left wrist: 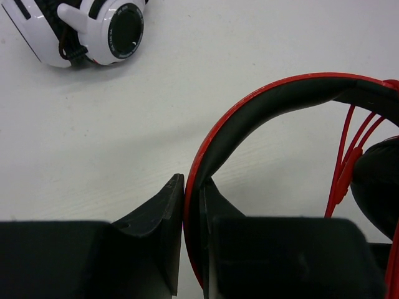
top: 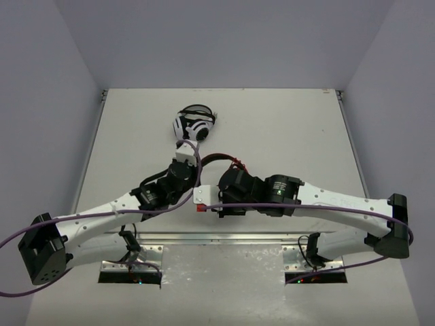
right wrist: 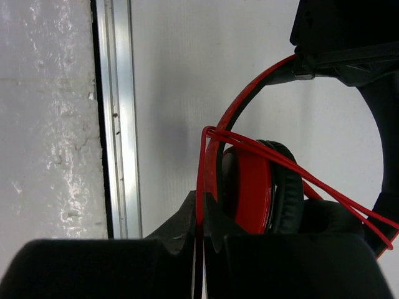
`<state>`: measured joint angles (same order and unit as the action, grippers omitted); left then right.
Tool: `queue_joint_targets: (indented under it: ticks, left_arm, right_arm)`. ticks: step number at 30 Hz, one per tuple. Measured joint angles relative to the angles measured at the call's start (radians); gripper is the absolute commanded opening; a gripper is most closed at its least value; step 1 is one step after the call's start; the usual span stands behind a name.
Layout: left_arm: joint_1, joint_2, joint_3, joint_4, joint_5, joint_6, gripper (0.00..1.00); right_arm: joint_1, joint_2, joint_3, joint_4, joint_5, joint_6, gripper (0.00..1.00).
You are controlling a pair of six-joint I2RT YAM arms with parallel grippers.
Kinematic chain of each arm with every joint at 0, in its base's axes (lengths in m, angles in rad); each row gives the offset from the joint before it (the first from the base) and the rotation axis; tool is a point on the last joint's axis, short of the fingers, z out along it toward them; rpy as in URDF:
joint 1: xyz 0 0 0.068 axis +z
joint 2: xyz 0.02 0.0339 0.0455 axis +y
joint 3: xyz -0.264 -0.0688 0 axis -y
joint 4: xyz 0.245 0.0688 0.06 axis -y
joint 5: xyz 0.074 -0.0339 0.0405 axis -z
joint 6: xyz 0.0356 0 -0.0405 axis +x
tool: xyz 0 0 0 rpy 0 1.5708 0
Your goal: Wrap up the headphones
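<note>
Winding needs tension: left gripper [left wrist: 192, 187] clamps the headband [left wrist: 268, 99] of the red, black-padded over-ear headphones [right wrist: 249, 187] at mid-table; right gripper [right wrist: 201, 215], jaws pinching their thin red cable [right wrist: 201, 174], should lay loops snugly.

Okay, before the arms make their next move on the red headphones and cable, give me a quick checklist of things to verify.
1. Left gripper shut on the headband of the headphones: ok.
2. Right gripper pinching the cable: ok.
3. Cable strands draped across the ear cup: ok.
4. White headphones lying apart from the red pair: ok.
5. Cable's free end located: cannot tell.
</note>
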<state>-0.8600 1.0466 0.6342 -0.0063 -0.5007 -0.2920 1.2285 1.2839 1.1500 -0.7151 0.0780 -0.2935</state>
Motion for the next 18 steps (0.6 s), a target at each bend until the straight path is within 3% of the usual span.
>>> queue_joint_targets:
  ticks: [5, 7, 14, 18]
  left_arm:
    - [-0.002, 0.003, -0.047, 0.016, 0.05, 0.044, 0.0]
    - [-0.005, 0.006, -0.063, 0.015, 0.068, 0.048, 0.0]
    - [-0.005, 0.007, -0.079, 0.044, 0.101, 0.032, 0.0]
    - [-0.005, 0.007, -0.081, 0.048, 0.105, 0.034, 0.0]
  right_arm:
    - [-0.023, -0.002, -0.019, -0.041, -0.045, -0.045, 0.06]
    - [-0.068, -0.002, -0.019, -0.067, -0.12, -0.051, 0.01]
    - [-0.203, -0.003, -0.026, -0.085, -0.303, -0.029, 0.01]
    - [-0.266, 0.032, 0.002, -0.113, -0.405, -0.007, 0.09]
